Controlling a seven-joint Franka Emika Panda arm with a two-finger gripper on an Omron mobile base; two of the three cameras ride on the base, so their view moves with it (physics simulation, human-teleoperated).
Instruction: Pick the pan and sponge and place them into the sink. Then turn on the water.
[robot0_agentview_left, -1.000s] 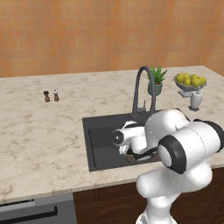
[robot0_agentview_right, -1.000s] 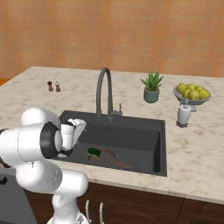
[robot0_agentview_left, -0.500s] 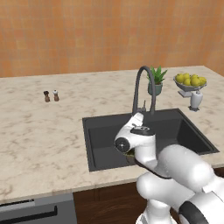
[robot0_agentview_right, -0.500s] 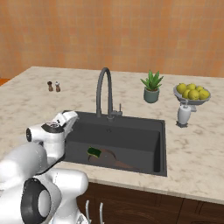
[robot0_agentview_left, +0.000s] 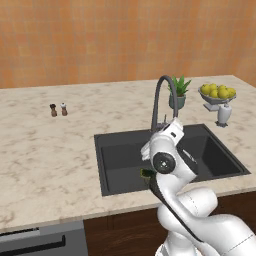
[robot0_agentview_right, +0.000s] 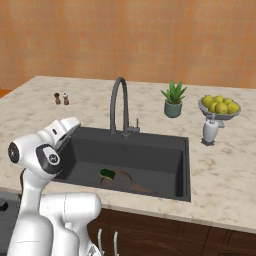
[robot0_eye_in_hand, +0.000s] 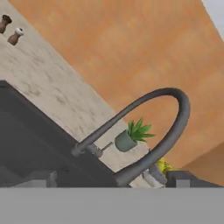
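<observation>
The small green and yellow sponge (robot0_agentview_right: 107, 173) and shallow dark round pan (robot0_agentview_right: 121, 179) are sitting together in the big dark grey sink basin (robot0_agentview_right: 150, 157); can't tell if the claw's open.

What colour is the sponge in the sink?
Green with a yellow side; the sponge shows best in the right base view.

arm swung up out of the sink (robot0_agentview_right: 150, 150), hand now facing the faucet (robot0_agentview_right: 119, 102)
</observation>
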